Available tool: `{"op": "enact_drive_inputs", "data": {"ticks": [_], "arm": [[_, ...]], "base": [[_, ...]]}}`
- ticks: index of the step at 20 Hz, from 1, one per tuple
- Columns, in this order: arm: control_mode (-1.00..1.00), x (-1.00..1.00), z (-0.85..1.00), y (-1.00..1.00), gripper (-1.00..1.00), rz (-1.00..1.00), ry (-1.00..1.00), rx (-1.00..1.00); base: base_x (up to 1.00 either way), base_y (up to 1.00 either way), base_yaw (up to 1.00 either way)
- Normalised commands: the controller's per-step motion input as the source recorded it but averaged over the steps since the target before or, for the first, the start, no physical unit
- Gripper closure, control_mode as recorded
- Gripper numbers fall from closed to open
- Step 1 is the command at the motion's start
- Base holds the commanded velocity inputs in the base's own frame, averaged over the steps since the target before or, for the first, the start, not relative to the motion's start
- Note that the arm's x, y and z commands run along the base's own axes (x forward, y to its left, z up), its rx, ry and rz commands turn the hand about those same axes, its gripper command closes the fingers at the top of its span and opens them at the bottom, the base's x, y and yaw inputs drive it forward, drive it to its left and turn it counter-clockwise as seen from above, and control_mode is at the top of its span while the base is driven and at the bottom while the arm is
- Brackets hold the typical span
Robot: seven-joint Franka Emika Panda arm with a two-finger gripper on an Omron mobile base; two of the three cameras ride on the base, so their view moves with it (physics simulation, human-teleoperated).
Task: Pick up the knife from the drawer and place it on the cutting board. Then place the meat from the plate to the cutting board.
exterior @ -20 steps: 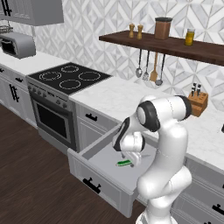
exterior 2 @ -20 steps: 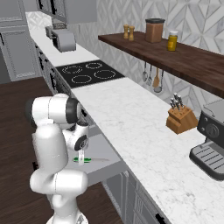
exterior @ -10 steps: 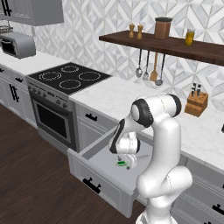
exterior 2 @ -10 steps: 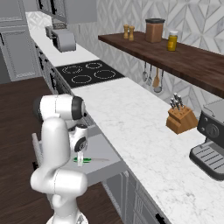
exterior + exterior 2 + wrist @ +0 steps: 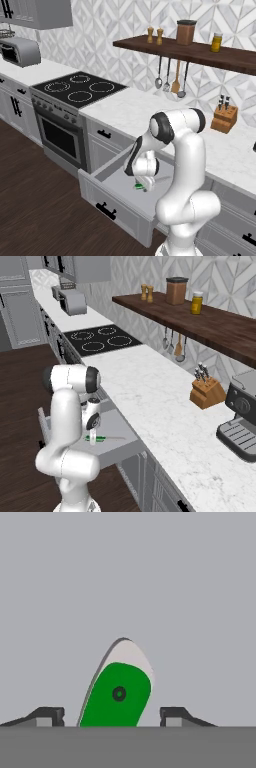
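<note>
The grey drawer (image 5: 116,176) (image 5: 118,425) stands pulled out below the marble counter. On its floor lies the knife (image 5: 139,187) (image 5: 98,438), green handle toward the arm, pale blade pointing right in the right base view. My gripper (image 5: 143,184) (image 5: 93,436) (image 5: 112,719) reaches straight down into the drawer over the handle. In the hand view the green handle (image 5: 117,694) sits between the two fingertips (image 5: 47,715), with a gap on each side. The jaws are open and touch nothing. The cutting board, the meat and the plate are out of view.
A black cooktop and oven (image 5: 75,91) (image 5: 102,338) stand left of the drawer. On the counter are a wooden knife block (image 5: 223,117) (image 5: 205,392) and a coffee machine (image 5: 243,418). A wall shelf (image 5: 200,50) with hanging utensils runs above.
The arm has lowered the hand into the drawer onto the knife's handle. The fingers have drawn in closer around it.
</note>
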Motion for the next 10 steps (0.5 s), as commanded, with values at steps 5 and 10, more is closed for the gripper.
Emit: {"op": "enact_drive_inputs", "data": {"ticks": [5,10], "arm": [[-1.00,-0.01,-0.40,0.36,1.00,0.00,0.00,-0.01],[-1.00,-0.03,-0.19,0.21,1.00,0.00,0.00,0.00]], "base": [[0.00,0.00,0.00],[0.00,0.00,0.00]]}}
